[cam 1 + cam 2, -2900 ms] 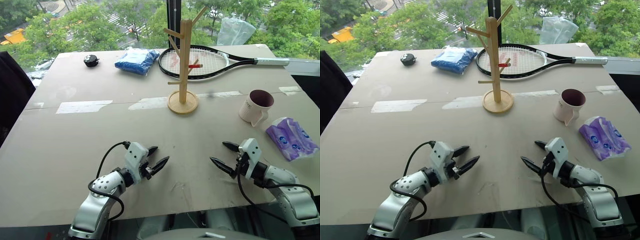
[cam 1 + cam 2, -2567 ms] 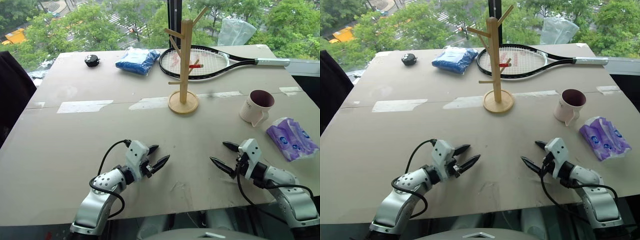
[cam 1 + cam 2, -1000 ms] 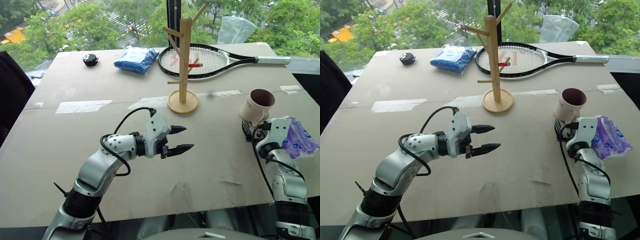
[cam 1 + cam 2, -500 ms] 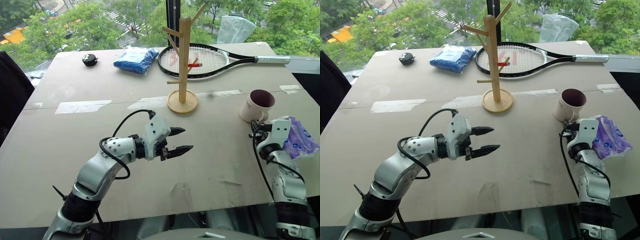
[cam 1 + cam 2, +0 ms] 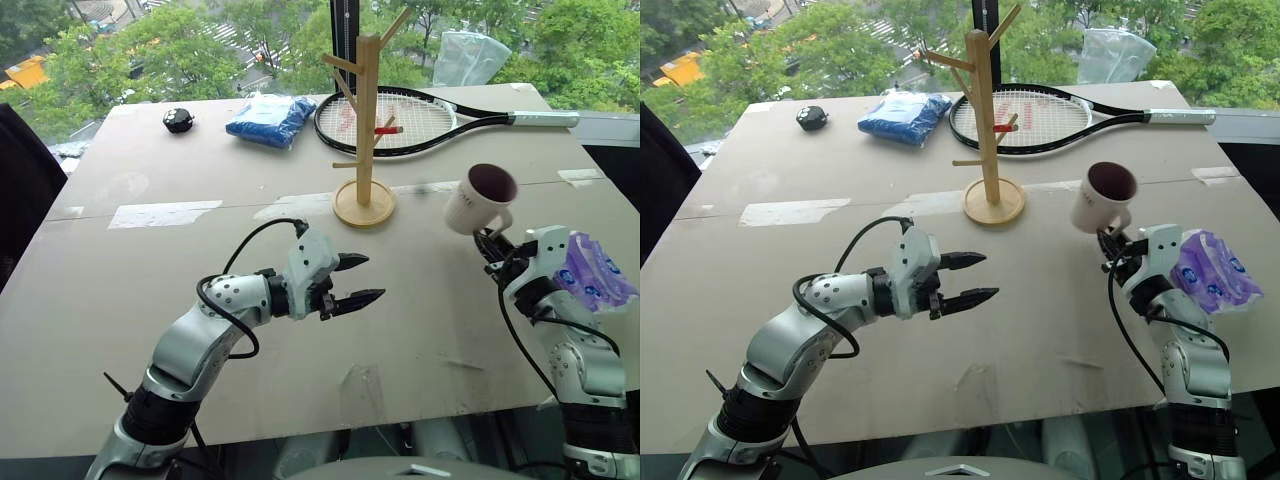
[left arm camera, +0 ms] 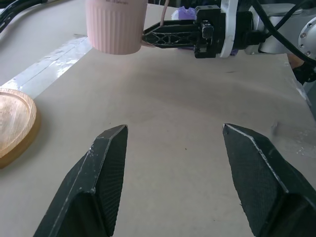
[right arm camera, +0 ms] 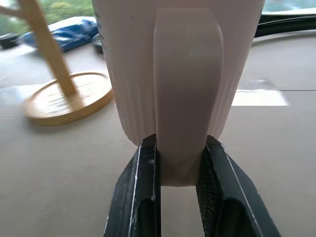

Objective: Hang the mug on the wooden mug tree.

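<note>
Since 1 second ago the mug (image 5: pixel 480 198) has been lifted off the table (image 5: pixel 130 260) and carried toward the wooden mug tree (image 5: pixel 364 120); the right gripper (image 7: pixel 180 170) is clamped on its handle. The left gripper (image 5: pixel 362 280) is held apart, empty. The handle loop should be aligned over 1 upturned peg before lowering.

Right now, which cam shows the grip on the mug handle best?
Right wrist view: both fingers clamp the mug handle. Left wrist view shows it side-on; the eye views show the right gripper partly hidden under the mug.
</note>
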